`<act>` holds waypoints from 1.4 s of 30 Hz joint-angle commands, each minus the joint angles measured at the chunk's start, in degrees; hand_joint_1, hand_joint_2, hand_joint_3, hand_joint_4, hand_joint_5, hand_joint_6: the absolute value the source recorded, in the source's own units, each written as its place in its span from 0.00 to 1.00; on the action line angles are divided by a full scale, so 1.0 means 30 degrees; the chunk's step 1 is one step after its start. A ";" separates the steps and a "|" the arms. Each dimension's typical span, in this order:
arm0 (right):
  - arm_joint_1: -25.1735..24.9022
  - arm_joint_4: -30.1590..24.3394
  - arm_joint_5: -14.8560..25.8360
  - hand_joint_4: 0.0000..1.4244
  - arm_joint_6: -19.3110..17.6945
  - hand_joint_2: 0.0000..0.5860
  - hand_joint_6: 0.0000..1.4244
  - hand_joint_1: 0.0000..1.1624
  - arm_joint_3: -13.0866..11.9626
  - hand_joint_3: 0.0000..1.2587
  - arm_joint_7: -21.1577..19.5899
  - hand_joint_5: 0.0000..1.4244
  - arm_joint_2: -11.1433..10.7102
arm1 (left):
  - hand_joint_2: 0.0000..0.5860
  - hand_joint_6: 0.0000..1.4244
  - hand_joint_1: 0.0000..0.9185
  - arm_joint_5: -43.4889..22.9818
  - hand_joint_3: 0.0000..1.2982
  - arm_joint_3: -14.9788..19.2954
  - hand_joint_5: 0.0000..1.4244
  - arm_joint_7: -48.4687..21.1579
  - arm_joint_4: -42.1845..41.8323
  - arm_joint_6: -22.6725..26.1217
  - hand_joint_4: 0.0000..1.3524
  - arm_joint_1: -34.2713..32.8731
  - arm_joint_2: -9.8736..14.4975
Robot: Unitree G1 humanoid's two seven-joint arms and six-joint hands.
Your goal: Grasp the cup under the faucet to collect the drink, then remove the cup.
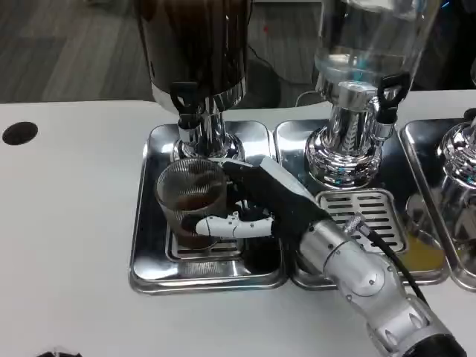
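Note:
A clear ribbed cup [190,199] with dark drink in its bottom stands on the drip grate of the left steel tray [149,245], just below the black-handled faucet [186,100] of the dark drink dispenser [195,44]. My right hand [256,201] reaches in from the right and grips the cup, its fingers [219,225] wrapped around the cup's near and right side. The silver right forearm [357,271] runs down to the lower right corner.
A second dispenser [364,52] with a clear tank stands on the middle tray [372,216], with its own black faucet handle. A third chrome dispenser base [457,149] and tray sit at the right edge. A dark round hole [20,132] marks the table at far left.

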 commanded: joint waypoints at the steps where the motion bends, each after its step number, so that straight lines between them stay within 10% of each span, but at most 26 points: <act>1: -0.0079 0.0271 0.0245 0.19 -0.0630 0.17 0.21 0.58 -0.0137 0.20 0.0066 0.23 0.0043 | 0.21 0.54 0.00 0.0039 0.37 -0.0038 0.39 -0.0305 -0.0061 0.0254 0.35 0.0002 0.0120; 42: 0.0585 -0.0391 0.1134 0.26 -0.1858 0.19 0.28 0.59 -0.1358 0.27 0.0612 0.29 -0.0775 | 0.22 0.54 0.01 0.0258 0.37 -0.0835 0.40 -0.1239 -0.0049 0.1476 0.35 -0.1606 0.0566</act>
